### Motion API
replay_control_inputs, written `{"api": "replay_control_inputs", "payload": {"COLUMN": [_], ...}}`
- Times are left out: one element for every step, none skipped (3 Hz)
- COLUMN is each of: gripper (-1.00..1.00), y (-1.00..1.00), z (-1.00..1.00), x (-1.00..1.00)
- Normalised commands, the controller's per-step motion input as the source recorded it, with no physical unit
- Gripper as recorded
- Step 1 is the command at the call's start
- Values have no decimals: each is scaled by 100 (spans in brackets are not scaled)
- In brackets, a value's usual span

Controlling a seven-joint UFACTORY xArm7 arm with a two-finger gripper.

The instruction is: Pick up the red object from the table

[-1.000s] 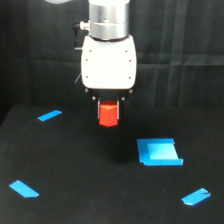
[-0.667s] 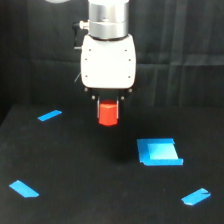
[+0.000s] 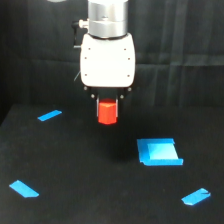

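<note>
White boxy gripper clamped on small red-orange hexagonal block, held clear above matte black table. Flat blue square piece lies below-right of gripper.

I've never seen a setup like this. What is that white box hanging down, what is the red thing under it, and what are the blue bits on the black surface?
The white box is the gripper, the hand at the end of a robot arm. The single picture comes from a camera off the arm, looking at the scene. The red block sits between its dark fingers, apparently held just above the black table. On the table lie a flat blue square toward the view's right and three blue tape strips: one at left, one lower left, one lower right.
</note>
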Motion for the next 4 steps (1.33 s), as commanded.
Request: {"api": "replay_control_inputs", "payload": {"gripper": [-91, -99, -100, -100], "y": [8, 2, 9, 3], "z": [8, 2, 6, 0], "x": [4, 11, 6, 1]}}
